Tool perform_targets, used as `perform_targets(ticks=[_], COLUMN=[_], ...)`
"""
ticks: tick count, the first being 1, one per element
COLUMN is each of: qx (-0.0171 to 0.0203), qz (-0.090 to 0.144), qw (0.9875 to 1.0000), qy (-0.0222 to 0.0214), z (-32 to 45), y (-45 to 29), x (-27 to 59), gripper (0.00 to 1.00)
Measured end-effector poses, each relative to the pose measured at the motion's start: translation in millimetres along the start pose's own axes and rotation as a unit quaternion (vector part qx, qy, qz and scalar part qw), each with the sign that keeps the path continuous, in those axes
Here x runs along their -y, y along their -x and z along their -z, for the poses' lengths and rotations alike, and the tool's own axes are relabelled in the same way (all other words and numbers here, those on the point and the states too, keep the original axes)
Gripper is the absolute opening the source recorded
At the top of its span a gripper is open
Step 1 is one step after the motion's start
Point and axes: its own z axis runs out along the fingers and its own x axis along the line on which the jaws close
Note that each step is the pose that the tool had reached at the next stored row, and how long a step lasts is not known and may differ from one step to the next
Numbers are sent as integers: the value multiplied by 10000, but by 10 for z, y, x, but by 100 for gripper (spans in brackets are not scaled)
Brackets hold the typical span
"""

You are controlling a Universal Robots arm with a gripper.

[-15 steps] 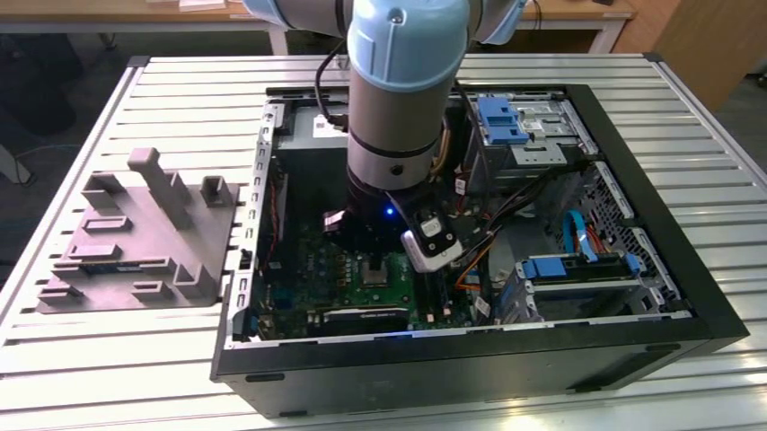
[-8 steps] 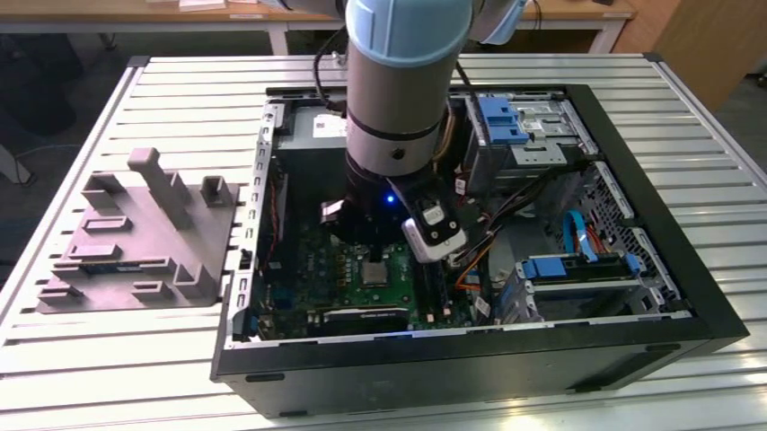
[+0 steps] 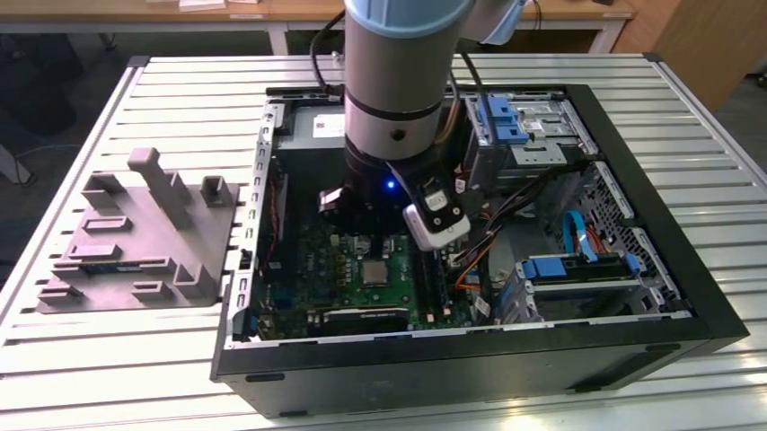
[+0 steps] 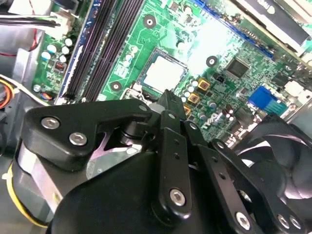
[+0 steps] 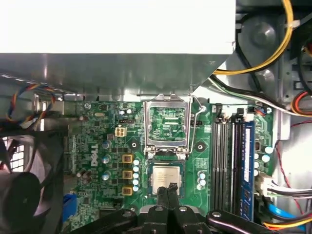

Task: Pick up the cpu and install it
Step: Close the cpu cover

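Now, with the chip (image 5: 165, 176) flat in the socket (image 5: 166, 158) of the board (image 5: 97, 127), the gripper (image 5: 168, 187), pinched narrow and empty, should press only lightly, squarely.

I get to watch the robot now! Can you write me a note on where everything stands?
The pincer is shut, holds nothing, and sits close over the cpu.
The cpu lies in the socket on the board, inside the case.
Done: the cpu looks picked up and set in place.
Left: the lid stands open, not yet clamped down.
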Motion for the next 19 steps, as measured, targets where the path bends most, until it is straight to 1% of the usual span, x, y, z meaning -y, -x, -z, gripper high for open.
perform_targets(ticks=[1, 2, 3, 4, 7, 9, 11, 14, 15, 16, 18, 19], qx=[47, 123, 177, 206, 209, 207, 203, 197, 197, 194, 185, 184], qz=[1, 2, 9, 33, 257, 440, 607, 848, 907, 946, 1000, 1037], qw=[10000, 9999, 9998, 9998, 9995, 9988, 9979, 9962, 9957, 9953, 9945, 9939], qy=[0, -1, 0, 0, -3, -7, -13, -14, 19, 84, 261, 326], z=[1, 1, 0, -1, 0, 0, 0, -3, -4, -4, -5, -6], y=[-6, -10, -10, -10, -10, -10, -10, -10, -9, -9, -10, -10], x=[-1, -2, -4, -5, -4, -4, -4, -4, -4, -4, -4, -4], gripper=[11, 11, 11, 11, 11, 11, 11, 11, 11, 11, 11, 11])
